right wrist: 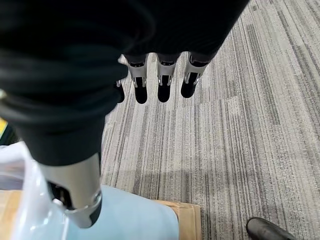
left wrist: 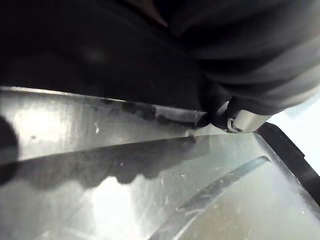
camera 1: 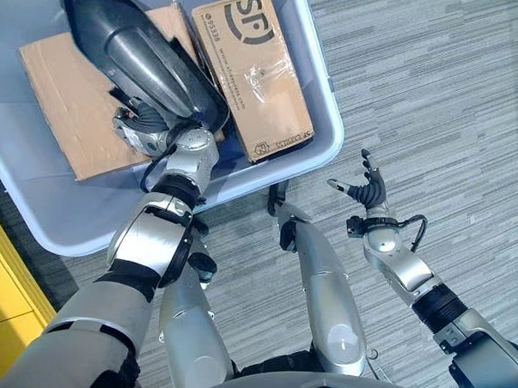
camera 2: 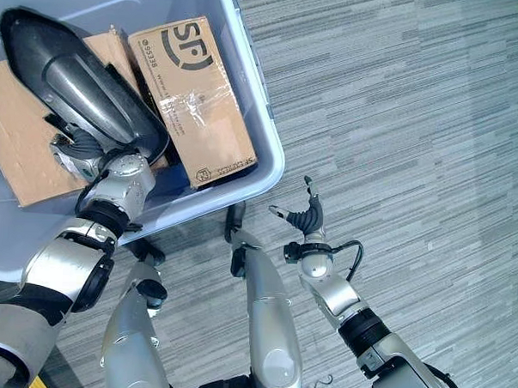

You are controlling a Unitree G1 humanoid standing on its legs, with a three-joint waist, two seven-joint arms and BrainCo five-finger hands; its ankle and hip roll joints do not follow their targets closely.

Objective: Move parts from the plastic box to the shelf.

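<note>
A long dark grey part lies across a cardboard box in the plastic box.

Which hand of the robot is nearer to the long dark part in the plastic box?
The left hand. It is inside the plastic box, tucked under the near end of the long dark part. The right hand hangs open over the carpet, outside the box.

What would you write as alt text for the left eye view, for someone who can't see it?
The robot's left hand reaches into a pale blue plastic box, its fingers hidden under a long dark grey moulded part lying on the left one of two cardboard boxes. The right hand hangs open over grey striped carpet.
</note>
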